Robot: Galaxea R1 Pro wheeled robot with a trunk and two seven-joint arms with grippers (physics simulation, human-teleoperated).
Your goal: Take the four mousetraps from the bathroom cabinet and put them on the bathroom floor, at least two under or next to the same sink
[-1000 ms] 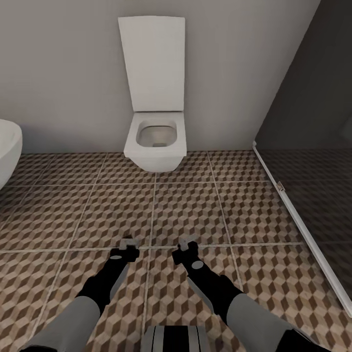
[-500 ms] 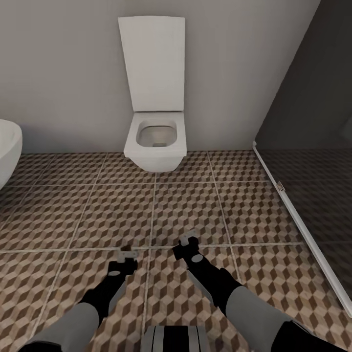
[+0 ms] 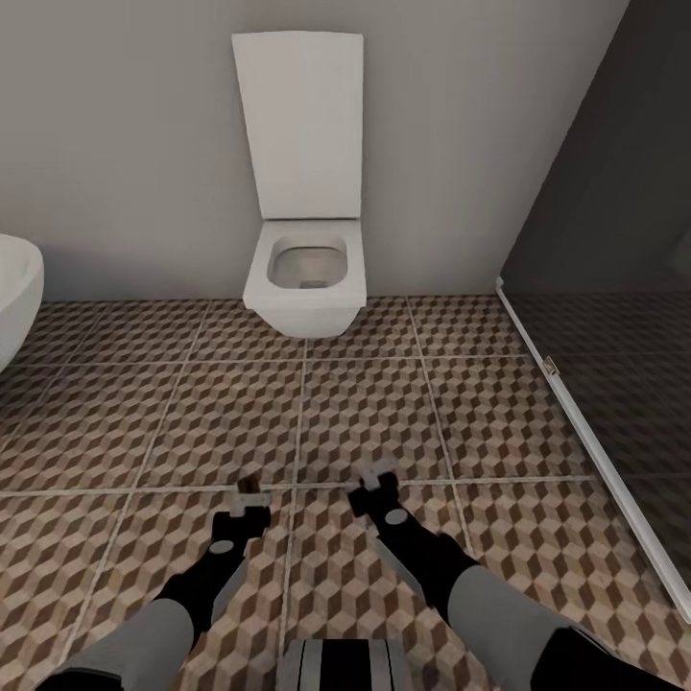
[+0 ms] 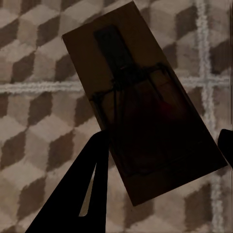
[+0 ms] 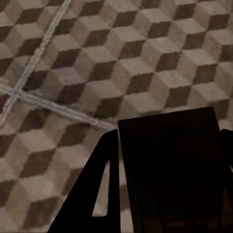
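Gripping mousetraps [image 4: 145, 116] [image 5: 172, 170] in wrist views; head view: toilet [image 3: 305, 278].

Two slim robot arms: light grey rounded upper sleeves; matte black forearms with small grey round discs near wrists; pale grey left gripper [image 3: 251, 496] and right gripper [image 3: 377, 477]; grey-and-black striped trunk top [image 3: 347, 665] between arms; black triangular finger [image 4: 80, 194] with slotted cut-out.

Grey wall [image 3: 144, 144], white toilet [image 3: 305, 278], dark glass partition [image 3: 614, 288], sink edge [image 3: 14, 288]
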